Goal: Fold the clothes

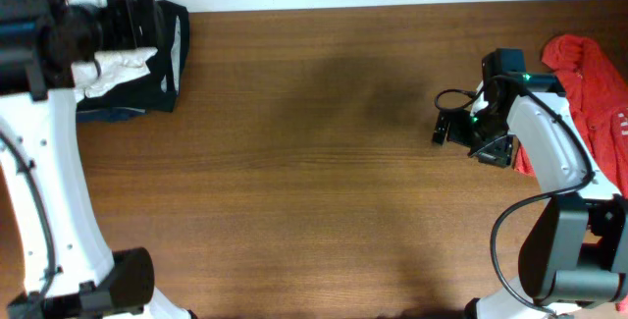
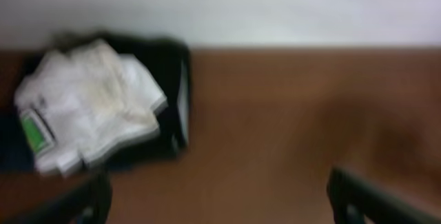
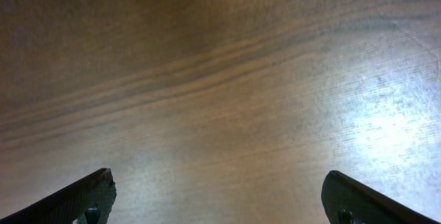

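Note:
The clothes, a white shirt (image 1: 120, 68), lie folded into a small bundle on top of a dark folded stack (image 1: 165, 76) at the table's far left corner. In the left wrist view the white shirt (image 2: 89, 103) shows a green label (image 2: 36, 131) at its left end. My left gripper (image 2: 217, 207) hovers high above the bundle; it is open, its fingers (image 2: 358, 196) far apart with only bare wood between them. My right gripper (image 1: 442, 126) is at the right side of the table, open over bare wood (image 3: 220, 114), far from the shirt.
A red garment (image 1: 592, 81) lies crumpled at the far right edge, just behind my right arm. The brown wooden table (image 1: 314, 162) stretches between the two arms. A white wall (image 2: 275, 7) borders the table's far edge.

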`<state>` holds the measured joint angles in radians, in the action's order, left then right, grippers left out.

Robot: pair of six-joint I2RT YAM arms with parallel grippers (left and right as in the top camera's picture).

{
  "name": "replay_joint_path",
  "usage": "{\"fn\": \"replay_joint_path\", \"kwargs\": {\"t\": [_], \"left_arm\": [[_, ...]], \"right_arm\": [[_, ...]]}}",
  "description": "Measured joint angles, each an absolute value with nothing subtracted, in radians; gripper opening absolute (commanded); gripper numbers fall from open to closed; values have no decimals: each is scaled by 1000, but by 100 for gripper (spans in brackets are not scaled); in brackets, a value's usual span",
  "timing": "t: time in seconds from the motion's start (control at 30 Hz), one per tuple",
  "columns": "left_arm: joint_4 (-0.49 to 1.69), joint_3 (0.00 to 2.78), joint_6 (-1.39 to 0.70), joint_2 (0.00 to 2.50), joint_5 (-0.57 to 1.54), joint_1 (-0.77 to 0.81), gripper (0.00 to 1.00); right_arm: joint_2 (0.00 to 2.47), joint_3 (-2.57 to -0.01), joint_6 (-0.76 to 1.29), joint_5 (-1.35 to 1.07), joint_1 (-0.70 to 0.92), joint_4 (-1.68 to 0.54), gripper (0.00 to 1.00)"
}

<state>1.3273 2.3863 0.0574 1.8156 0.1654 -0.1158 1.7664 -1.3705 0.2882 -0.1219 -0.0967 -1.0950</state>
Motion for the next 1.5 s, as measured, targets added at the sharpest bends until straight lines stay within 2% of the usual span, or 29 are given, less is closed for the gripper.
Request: {"fn": "replay_joint_path", "kwargs": {"t": [0.1, 0.23, 0.43, 0.7, 0.83, 0.87, 0.9, 1.07, 1.2, 1.23, 1.3, 1.4, 1.5], "left_arm": [[1661, 2380, 64, 1785, 204, -80, 99], [1682, 2219, 85, 1691, 203, -18, 99], [1693, 1696, 86, 1250, 244, -12, 99], [1670, 1622, 86, 1226, 272, -12, 99], [1437, 1453, 86, 1151, 330, -12, 99], [1267, 1310, 87, 1061, 337, -12, 99], [1202, 1135, 86, 921, 342, -12, 99], [809, 661, 86, 439, 340, -12, 99], [488, 403, 85, 292, 342, -13, 99], [333, 311, 78, 228, 343, -21, 99], [167, 175, 1, 146, 336, -51, 99], [66, 59, -78, 68, 312, -80, 99], [61, 19, -107, 17, 271, -82, 99]], "right_arm": [[1766, -1370, 288, -122, -97, -1097, 99], [1766, -1370, 288, -122, -97, -1097, 99], [1766, -1370, 287, -122, -97, -1097, 99], [1766, -1370, 288, -122, -97, -1097, 99], [1766, -1370, 287, -122, -97, -1099, 99], [1766, -1370, 289, -122, -97, -1096, 99], [1766, -1370, 288, -122, -97, -1096, 99], [1766, -1370, 288, -125, -97, -1097, 99], [1766, -1370, 288, -125, -97, -1097, 99], [1766, -1370, 288, -125, -97, -1097, 99], [1766, -1370, 288, -125, -97, -1097, 99], [1766, -1370, 288, -125, -97, -1098, 99], [1766, -1370, 288, -125, -97, -1096, 99]]}}
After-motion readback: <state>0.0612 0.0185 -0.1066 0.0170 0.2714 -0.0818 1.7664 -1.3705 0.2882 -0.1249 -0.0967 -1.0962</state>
